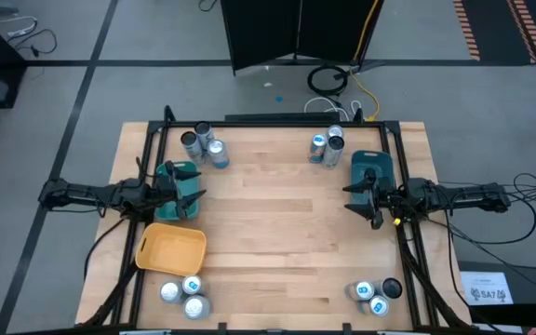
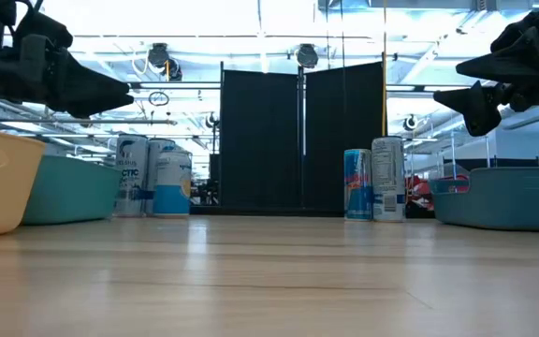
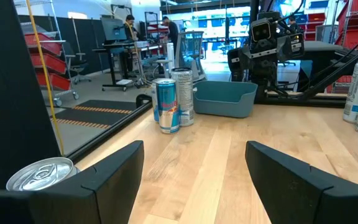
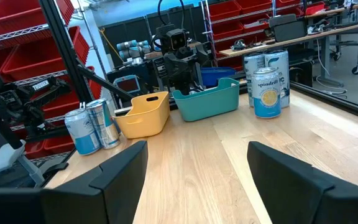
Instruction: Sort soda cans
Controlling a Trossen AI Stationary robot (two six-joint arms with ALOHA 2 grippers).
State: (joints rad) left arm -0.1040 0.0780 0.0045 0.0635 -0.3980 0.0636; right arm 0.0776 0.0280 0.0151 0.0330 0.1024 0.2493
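Note:
Soda cans stand upright on the wooden table in four clusters: far-left point(image 1: 203, 144), far-right point(image 1: 327, 146), near-left point(image 1: 186, 296) and near-right point(image 1: 377, 296). My left gripper point(image 1: 190, 194) hovers open above the table beside the left teal tray point(image 1: 177, 179). It faces across the table, and its wrist view shows the far-right cans point(image 3: 174, 102) ahead. My right gripper point(image 1: 355, 199) hovers open beside the right teal tray point(image 1: 372, 167), facing the left side. Its wrist view shows the far-left cans point(image 4: 266, 92) and the near-left cans point(image 4: 93, 127). Neither gripper touches anything.
A yellow tray point(image 1: 170, 248) sits on the table's left side, nearer than the left teal tray. The middle of the table point(image 1: 277, 223) is bare wood. A black frame borders the table's far and side edges. Dark screens and cables lie beyond the far edge.

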